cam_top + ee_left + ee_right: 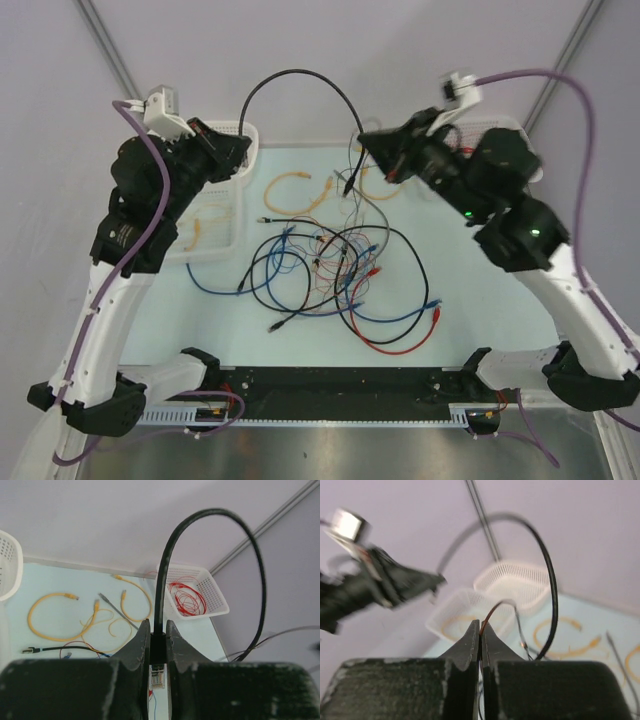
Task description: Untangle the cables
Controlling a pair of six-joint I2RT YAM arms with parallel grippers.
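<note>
On the pale blue table (480, 290), just past the arm bases, lay the tangle of cables (330, 275): black, blue and red loops crossing each other, with small plug ends at some of the edges. Behind the tangle, a few yellow cables (300, 190) lay apart from it, each one by itself.

Above this part of the table both arms were lifted. The left gripper (157, 630) was closed tightly on the black cable (300, 72), just above its plug (157, 676), which showed between the fingers in the left wrist view. From there the black cable rose in a high arch and came down beside the right gripper (480, 627), with its other end hanging over the table.

The right gripper was closed too, with almost no gap between the jaws. It pinched a thin reddish wire (492, 611) that curved up out of the fingertips. The black cable passed behind this wire, and I could not tell if the two touched.

At the far edge of the table stood a white basket (220, 611) with a bundle of red wires (185, 597) inside it.
</note>
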